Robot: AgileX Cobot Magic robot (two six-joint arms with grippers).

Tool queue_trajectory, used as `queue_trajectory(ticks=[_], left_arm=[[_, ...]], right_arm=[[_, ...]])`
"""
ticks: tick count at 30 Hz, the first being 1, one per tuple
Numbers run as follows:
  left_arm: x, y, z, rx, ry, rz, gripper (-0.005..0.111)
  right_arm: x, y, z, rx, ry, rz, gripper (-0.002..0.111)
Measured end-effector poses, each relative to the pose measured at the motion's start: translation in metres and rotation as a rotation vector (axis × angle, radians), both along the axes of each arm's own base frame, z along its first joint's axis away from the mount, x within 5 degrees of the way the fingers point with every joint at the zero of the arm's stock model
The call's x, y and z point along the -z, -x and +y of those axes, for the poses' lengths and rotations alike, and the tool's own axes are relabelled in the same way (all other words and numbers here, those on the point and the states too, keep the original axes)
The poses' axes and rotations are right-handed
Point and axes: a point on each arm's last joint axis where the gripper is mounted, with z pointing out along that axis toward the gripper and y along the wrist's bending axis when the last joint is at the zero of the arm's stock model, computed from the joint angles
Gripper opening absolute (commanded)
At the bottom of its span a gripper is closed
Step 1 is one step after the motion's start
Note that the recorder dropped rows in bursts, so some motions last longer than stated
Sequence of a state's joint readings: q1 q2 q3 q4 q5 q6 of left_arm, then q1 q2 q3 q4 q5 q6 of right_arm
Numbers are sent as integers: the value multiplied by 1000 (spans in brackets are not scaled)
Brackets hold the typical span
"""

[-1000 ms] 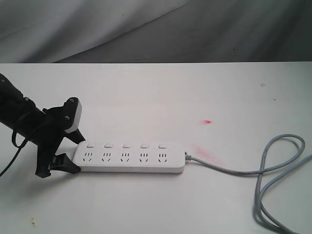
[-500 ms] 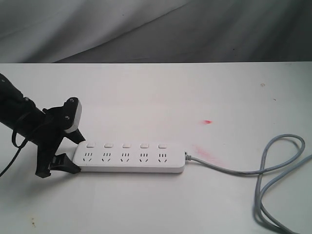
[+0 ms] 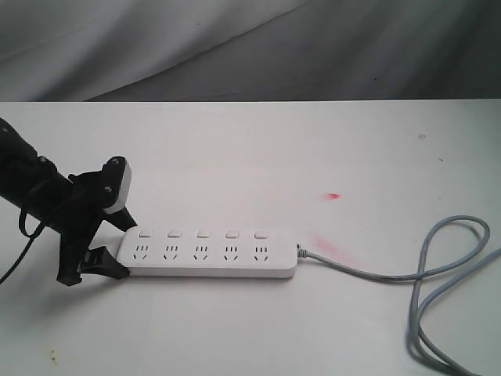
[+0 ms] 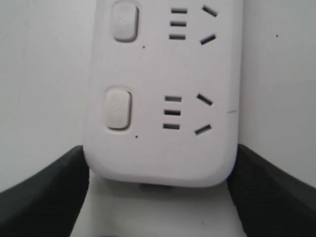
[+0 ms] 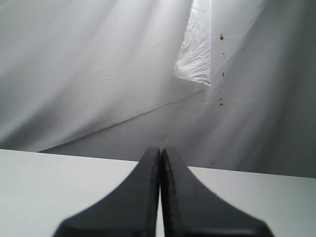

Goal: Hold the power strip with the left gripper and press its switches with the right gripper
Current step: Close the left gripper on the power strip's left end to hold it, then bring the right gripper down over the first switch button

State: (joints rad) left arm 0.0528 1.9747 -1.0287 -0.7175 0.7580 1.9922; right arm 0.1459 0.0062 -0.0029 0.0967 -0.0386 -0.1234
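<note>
The white power strip (image 3: 207, 252) lies flat on the white table, its grey cord (image 3: 438, 274) looping off to the right. Its five square switches (image 3: 203, 233) run along the far edge. My left gripper (image 3: 117, 247) is at the strip's left end, one black finger behind it and one in front. In the left wrist view the power strip (image 4: 163, 98) fills the frame, with two switches (image 4: 118, 107) showing and both fingers (image 4: 44, 192) against its sides. My right gripper (image 5: 161, 153) is out of the exterior view; its fingers are pressed together on nothing, above the table.
A small red mark (image 3: 333, 195) and a fainter pink smear (image 3: 325, 243) stain the table right of the strip. Grey cloth (image 3: 313, 47) hangs behind the table's far edge. The cord's loops (image 3: 450, 313) take up the front right corner.
</note>
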Motion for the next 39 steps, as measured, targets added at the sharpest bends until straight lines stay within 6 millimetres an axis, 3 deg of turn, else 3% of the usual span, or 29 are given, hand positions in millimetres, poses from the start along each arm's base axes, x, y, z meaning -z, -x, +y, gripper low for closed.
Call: queue_trajectory(ticks=[15, 17, 19, 21, 24, 28, 30, 34, 37, 39], left_arm=[[0, 0, 0, 0, 0, 0, 40], [0, 0, 0, 0, 0, 0, 40], [0, 0, 0, 0, 0, 0, 40], [0, 0, 0, 0, 0, 0, 40], [0, 0, 0, 0, 0, 0, 40], [0, 0, 0, 0, 0, 0, 40], [0, 0, 0, 0, 0, 0, 40], [0, 0, 0, 0, 0, 0, 40], [0, 0, 0, 0, 0, 0, 40], [0, 0, 0, 0, 0, 0, 40]], right_arm=[[0, 0, 0, 0, 1, 4, 0], [0, -1, 1, -7, 11, 73, 0], [-17, -5, 2, -17, 25, 159, 0], [-52, -17, 5, -23, 36, 218, 0], [-102, -50, 10, -24, 75, 308, 0], [-127, -87, 18, -51, 114, 500, 0], [-134, -104, 28, -100, 147, 573, 0], [-133, -149, 83, -287, 275, 679, 0], [-107, -174, 136, -434, 287, 840, 0], [-90, -186, 161, -508, 335, 968, 0]])
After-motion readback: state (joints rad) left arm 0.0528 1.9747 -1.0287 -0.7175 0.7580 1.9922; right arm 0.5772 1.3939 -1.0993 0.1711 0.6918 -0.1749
